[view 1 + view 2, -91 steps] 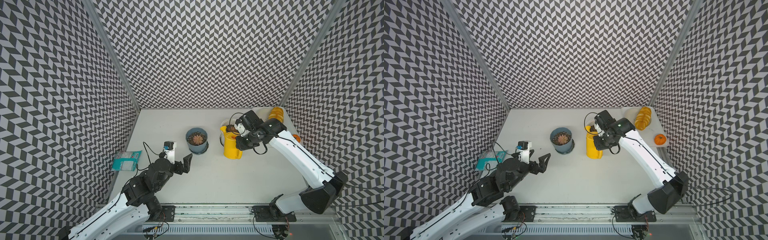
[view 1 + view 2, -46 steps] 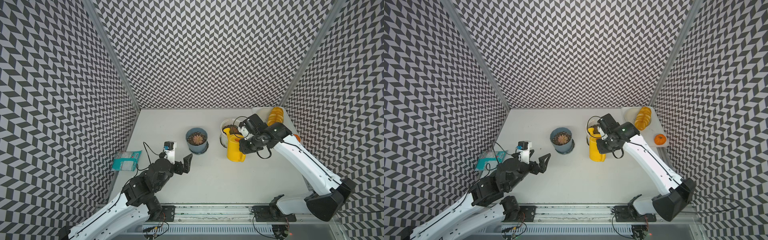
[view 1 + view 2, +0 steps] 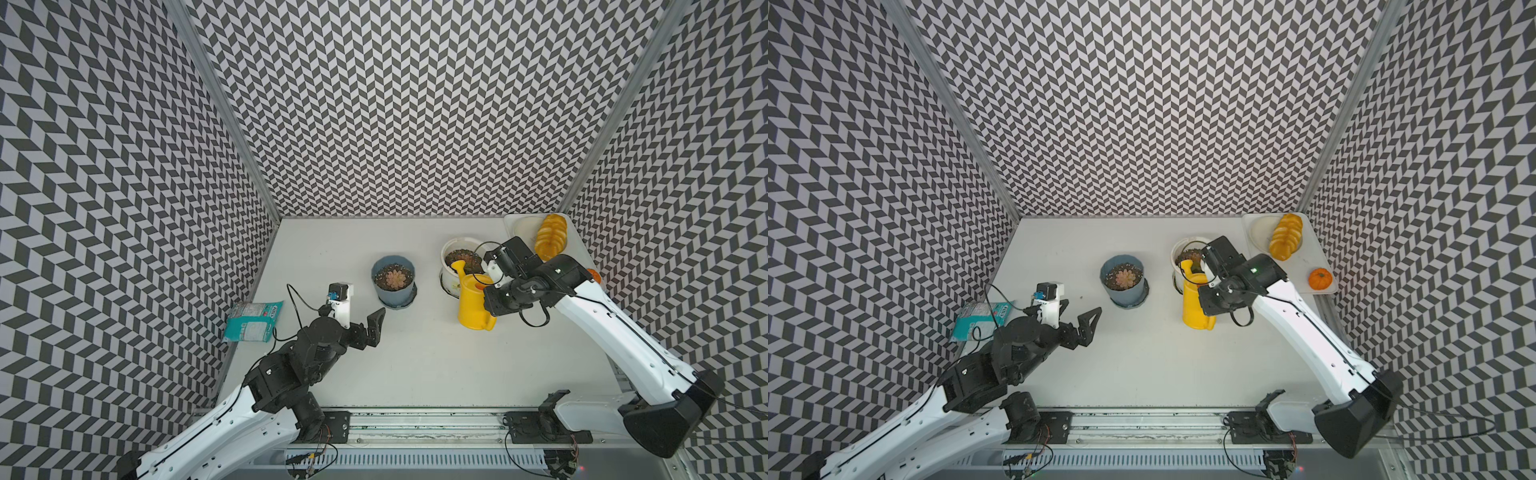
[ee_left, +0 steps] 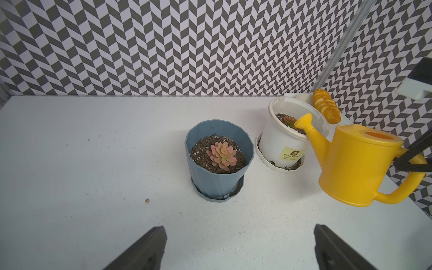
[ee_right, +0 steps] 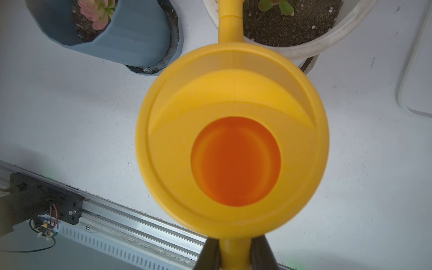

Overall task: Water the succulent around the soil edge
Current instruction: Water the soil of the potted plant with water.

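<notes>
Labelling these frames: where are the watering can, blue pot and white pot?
watering can (image 4: 355, 163), left wrist view, side of body
blue pot (image 3: 392, 296), in a top view, front wall
white pot (image 4: 278, 145), left wrist view, front wall

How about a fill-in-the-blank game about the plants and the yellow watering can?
1. The right end effector grips the watering can by its ____.
2. The pink succulent grows in a pot coloured ____.
3. The can's spout hangs over the other pot, coloured ____.
4. The left end effector holds nothing, and its jaws are ____.

Missing words: handle, blue, white, open.
</notes>
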You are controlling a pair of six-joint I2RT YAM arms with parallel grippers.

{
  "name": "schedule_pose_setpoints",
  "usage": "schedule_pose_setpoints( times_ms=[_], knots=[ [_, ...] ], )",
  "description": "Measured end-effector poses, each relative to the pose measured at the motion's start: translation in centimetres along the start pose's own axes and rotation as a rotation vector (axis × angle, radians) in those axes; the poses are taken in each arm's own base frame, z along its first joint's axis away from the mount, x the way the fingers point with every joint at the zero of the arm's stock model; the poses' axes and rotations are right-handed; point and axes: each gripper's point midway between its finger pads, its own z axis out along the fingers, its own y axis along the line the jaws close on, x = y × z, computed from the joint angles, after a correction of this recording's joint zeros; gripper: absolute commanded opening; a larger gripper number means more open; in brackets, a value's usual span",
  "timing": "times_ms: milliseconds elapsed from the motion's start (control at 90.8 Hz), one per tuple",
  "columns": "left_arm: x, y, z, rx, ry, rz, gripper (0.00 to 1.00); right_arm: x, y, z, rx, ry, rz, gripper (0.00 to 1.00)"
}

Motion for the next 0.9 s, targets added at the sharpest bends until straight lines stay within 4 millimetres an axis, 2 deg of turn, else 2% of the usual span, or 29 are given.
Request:
schedule_pose_setpoints(
  times_ms=[485, 903],
  knots=[
    [0.0, 0.0, 0.0, 0.000, 0.000, 0.000, 1.00, 1.5, -2.4, -0.7, 0.098, -0.041, 0.061, 0.00],
    [0.0, -0.1, 0.0, 0.003, 0.001, 0.001, 1.00, 1.6, -4.3, -1.3, 0.180, -0.080, 0.097, 0.00]
  ],
)
